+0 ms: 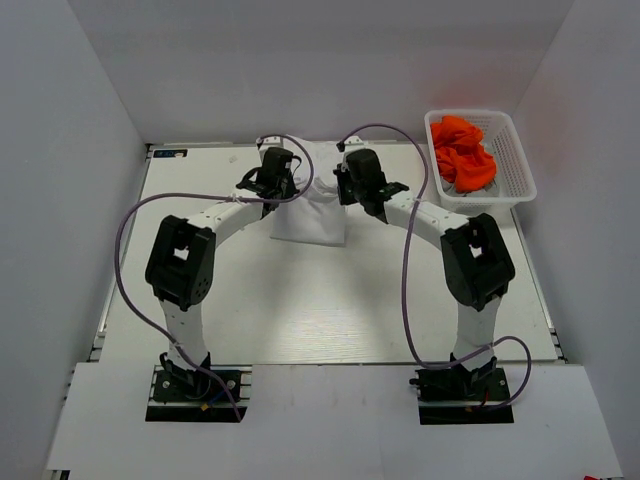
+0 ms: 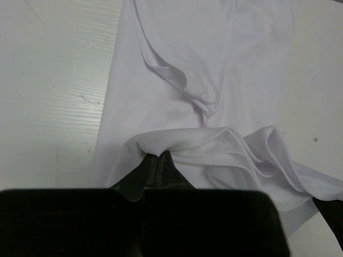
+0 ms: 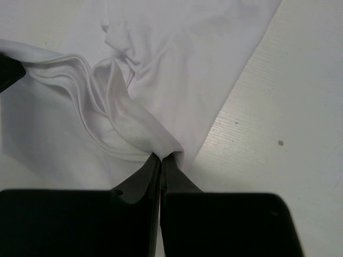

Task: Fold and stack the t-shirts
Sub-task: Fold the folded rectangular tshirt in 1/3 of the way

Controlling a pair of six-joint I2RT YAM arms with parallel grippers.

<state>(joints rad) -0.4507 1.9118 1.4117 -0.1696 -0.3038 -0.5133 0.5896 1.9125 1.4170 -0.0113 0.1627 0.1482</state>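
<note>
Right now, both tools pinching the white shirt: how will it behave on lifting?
Probably floppy: the white shirt bunches into soft folds at the left tool and right tool. Likely light: the thin cloth hangs in folds from the tools. Its middle would probably sag between the two pinches.

We see the white t-shirt (image 2: 214, 64) as thin, soft, matt cloth, creased into smooth folds. The surface (image 2: 53, 80) looks like white board with a fine ribbed grain and a faint sheen. The left tool (image 2: 159, 158) and right tool (image 3: 161, 158) are matt black plastic. The orange t-shirts (image 1: 462, 150) are crumpled cloth in a white plastic lattice basket (image 1: 516, 160).
</note>
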